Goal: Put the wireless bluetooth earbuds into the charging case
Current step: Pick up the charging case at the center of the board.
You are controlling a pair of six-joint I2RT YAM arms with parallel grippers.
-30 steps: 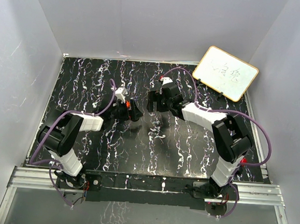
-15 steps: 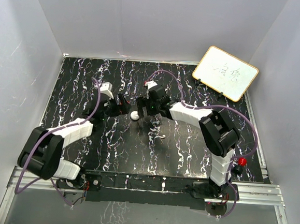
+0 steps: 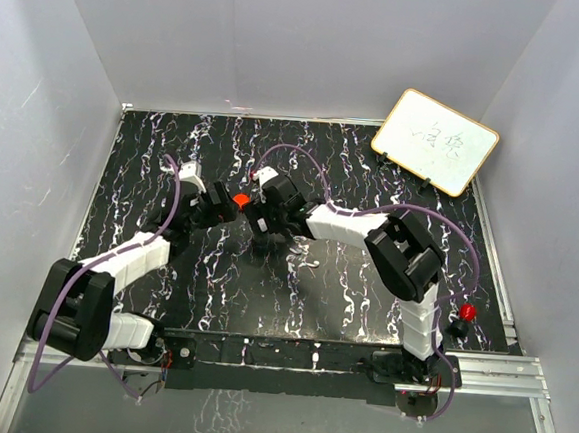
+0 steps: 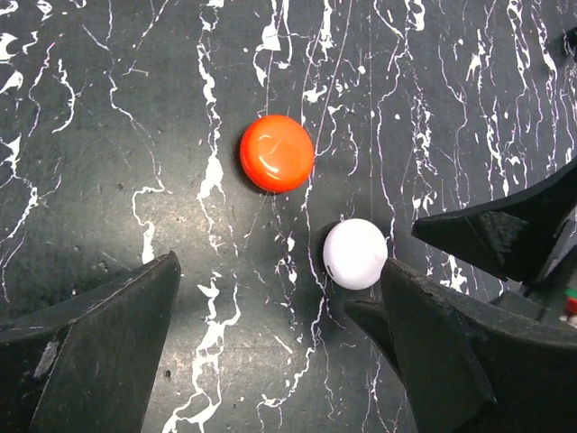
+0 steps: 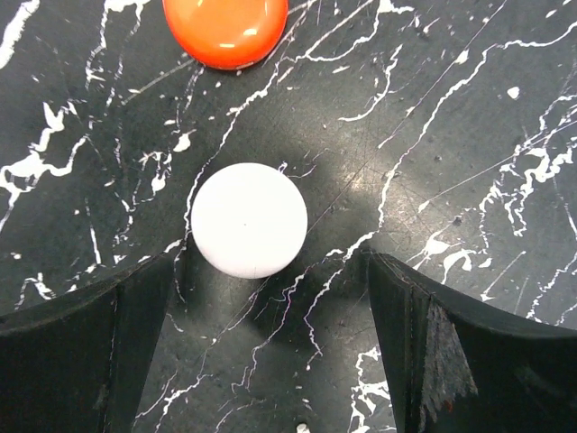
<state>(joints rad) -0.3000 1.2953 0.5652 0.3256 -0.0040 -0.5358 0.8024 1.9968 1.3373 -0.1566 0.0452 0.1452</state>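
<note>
Left gripper (image 4: 279,271) and right gripper (image 5: 270,262) both stand wide open, holding nothing, facing each other over mid-table. Plain white walls (image 3: 283,45) box in a black table (image 3: 155,146) veined with white like marble. A tan-framed whiteboard (image 3: 435,141) leans at the far right; its scribble is unreadable. The case (image 4: 277,153), a glossy red round puck, lies flat between the grippers. A smooth white disc (image 5: 249,219) lies near it, not touching, just ahead of the right gripper's jaws.

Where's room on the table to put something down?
Free: the table back strip, left wall to whiteboard, and front centre by the near edge. Crowded: the middle, left pincer and right pincer by the case and disc.
</note>
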